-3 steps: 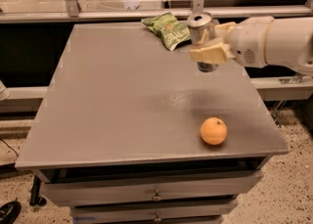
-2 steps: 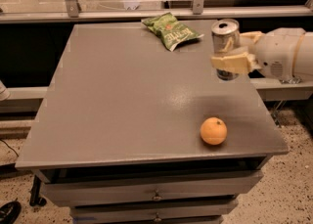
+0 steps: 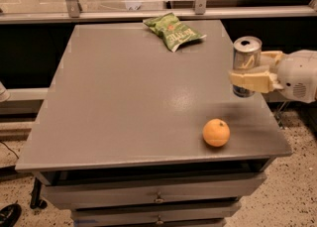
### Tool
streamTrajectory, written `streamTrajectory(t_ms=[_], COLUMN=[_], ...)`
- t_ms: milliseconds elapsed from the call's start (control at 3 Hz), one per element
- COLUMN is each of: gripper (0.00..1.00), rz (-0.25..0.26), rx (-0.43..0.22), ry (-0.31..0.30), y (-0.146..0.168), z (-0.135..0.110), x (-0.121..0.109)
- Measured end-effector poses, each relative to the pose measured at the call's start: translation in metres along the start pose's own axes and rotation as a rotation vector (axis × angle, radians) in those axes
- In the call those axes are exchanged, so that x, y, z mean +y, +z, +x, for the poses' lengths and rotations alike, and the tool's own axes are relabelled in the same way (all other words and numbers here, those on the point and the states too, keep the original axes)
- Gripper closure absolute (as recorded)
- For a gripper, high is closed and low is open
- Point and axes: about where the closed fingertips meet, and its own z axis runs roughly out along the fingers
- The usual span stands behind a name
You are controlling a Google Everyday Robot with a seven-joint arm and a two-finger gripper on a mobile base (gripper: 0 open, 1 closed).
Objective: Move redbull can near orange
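Note:
The redbull can (image 3: 245,55) is a slim silver can with blue at its base, upright at the table's right edge. My gripper (image 3: 250,75) comes in from the right and is shut on the can, its cream fingers (image 3: 249,81) wrapped around the can's middle. The can's base is well above the grey tabletop; it does not touch. The orange (image 3: 216,132) sits on the table near the front right corner, in front of and slightly left of the can, apart from it.
A green chip bag (image 3: 172,31) lies at the back of the grey table (image 3: 124,102). Drawers are below the tabletop. A glass railing runs behind the table. The table's right edge is directly under the gripper.
The gripper has carried the can rightward and toward the front, from the back middle near the chip bag to the right edge, closer to the orange. The orange has not moved.

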Motion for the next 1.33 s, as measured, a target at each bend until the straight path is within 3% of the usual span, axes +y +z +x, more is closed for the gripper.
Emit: streamTrajectory(t_ms=[333,667,1333], gripper=[1.0,0.83,0.36], rz=[-0.014,-0.022,-0.013], rx=[-0.01,-0.014,-0.008], ry=[0.042,0.094,0.177], y=[0.002,0.005,0.008], z=[0.015,0.03,0.047], x=[0.006,0.012,0.017])
